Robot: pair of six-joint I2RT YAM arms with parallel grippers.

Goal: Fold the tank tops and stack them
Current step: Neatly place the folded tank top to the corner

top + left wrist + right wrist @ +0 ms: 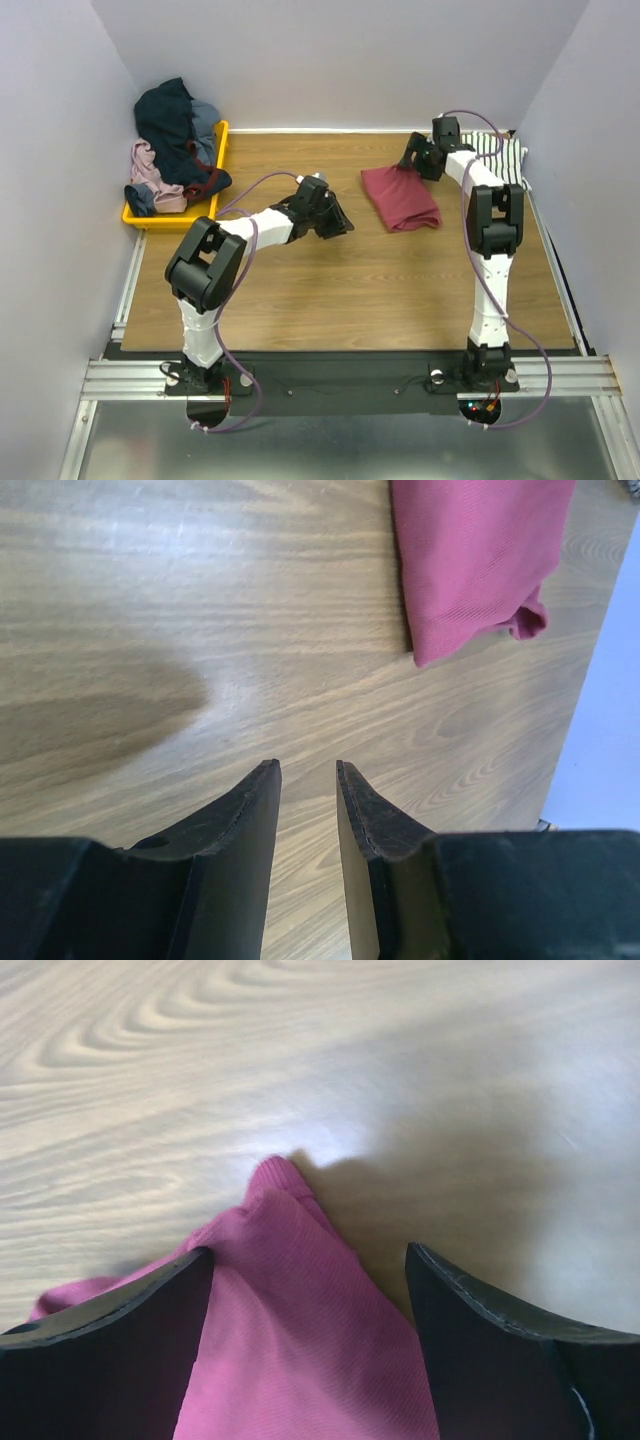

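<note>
A folded dark red tank top lies on the wooden table right of centre. It also shows in the left wrist view and in the right wrist view. My right gripper hovers at its far edge, open wide. The cloth lies loose between the fingers, against the left one and apart from the right one. A white striped tank top lies folded at the back right, partly hidden by the right arm. My left gripper is open with nothing between its fingers, left of the red top.
A yellow tray at the back left holds a heap of dark, blue and pink clothes. Pale walls close in the table at the back and both sides. Bare wood lies between the arms.
</note>
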